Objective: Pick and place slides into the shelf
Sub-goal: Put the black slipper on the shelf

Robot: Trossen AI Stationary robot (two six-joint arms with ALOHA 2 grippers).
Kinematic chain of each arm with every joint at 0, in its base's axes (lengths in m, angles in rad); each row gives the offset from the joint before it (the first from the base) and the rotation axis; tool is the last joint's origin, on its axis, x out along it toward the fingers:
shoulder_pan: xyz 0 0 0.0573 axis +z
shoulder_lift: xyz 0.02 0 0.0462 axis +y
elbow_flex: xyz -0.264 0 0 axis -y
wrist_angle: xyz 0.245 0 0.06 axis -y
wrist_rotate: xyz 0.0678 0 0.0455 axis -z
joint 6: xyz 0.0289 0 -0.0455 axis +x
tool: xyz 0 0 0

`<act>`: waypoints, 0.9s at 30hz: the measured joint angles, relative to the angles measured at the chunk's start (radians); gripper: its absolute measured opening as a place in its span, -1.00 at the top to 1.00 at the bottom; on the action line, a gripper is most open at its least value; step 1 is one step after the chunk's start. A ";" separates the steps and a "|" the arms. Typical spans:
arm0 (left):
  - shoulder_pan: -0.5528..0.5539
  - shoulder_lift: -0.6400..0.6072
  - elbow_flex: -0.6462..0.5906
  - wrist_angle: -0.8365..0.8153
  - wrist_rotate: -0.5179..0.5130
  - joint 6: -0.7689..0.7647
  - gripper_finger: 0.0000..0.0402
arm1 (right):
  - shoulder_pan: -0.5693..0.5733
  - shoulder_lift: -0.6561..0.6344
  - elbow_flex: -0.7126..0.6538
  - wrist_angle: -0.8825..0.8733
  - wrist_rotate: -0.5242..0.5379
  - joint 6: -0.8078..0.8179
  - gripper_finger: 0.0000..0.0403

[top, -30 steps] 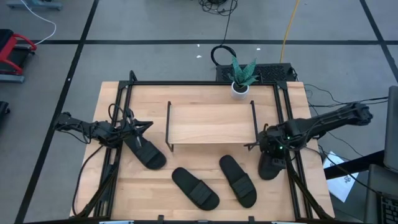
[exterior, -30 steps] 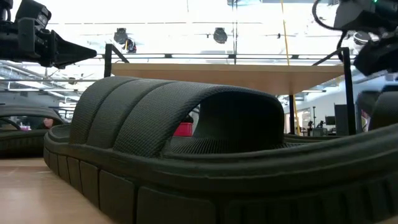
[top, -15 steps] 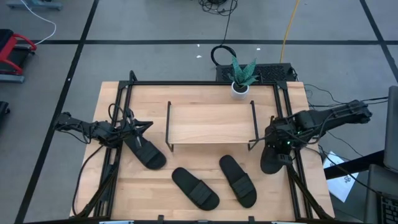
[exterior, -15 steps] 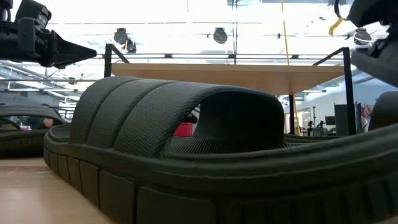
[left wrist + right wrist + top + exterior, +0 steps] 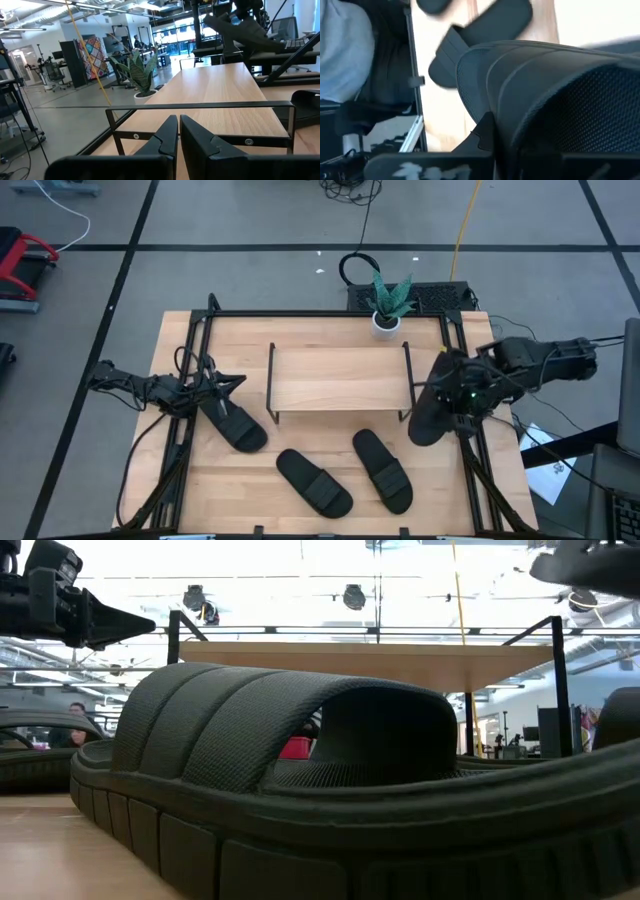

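Three black slides lie sole-down on the table in front of the shelf (image 5: pixel 338 378): one at the left (image 5: pixel 236 426), two nearer the front (image 5: pixel 313 482) (image 5: pixel 382 470). The low view is filled by one of them (image 5: pixel 300 770). A fourth slide (image 5: pixel 428 415) hangs in the air by the shelf's right end, with my right gripper (image 5: pixel 453 408) shut on it; the left wrist view shows it raised past the shelf board (image 5: pixel 240 32). My left gripper (image 5: pixel 225 383) waits shut and level at the shelf's left end. My right gripper holds the slide beside its ribbed strap (image 5: pixel 490 100), one dark finger (image 5: pixel 487 131) showing against the strap's side. The strap itself hides the rest of the hold. The fingers slant down from above. The slide hangs tilted, clear of the table.
A potted plant (image 5: pixel 388 305) stands behind the shelf at the table's far edge. Black rails (image 5: pixel 460 360) frame the tabletop on both sides. Bare wood shows under the shelf board and between the lying slides.
My right gripper has risen and tipped further downward, staying shut. It has carried the slide up from the table's right side, and the slide now hangs clear of the table near the shelf's right end.
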 joint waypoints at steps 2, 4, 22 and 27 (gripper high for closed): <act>0.000 0.000 0.000 0.000 0.000 0.000 0.87 | -0.010 0.025 0.046 -0.019 0.000 -0.039 0.98; 0.000 0.000 0.000 0.000 0.000 0.001 0.87 | -0.026 0.052 0.094 -0.029 -0.004 -0.074 0.99; 0.000 0.000 0.000 -0.001 0.000 0.007 0.87 | -0.307 0.410 0.425 -0.190 -0.224 -0.482 1.00; 0.000 0.000 0.000 -0.002 0.000 0.016 0.87 | -0.374 0.504 0.465 -0.190 -0.264 -0.583 1.00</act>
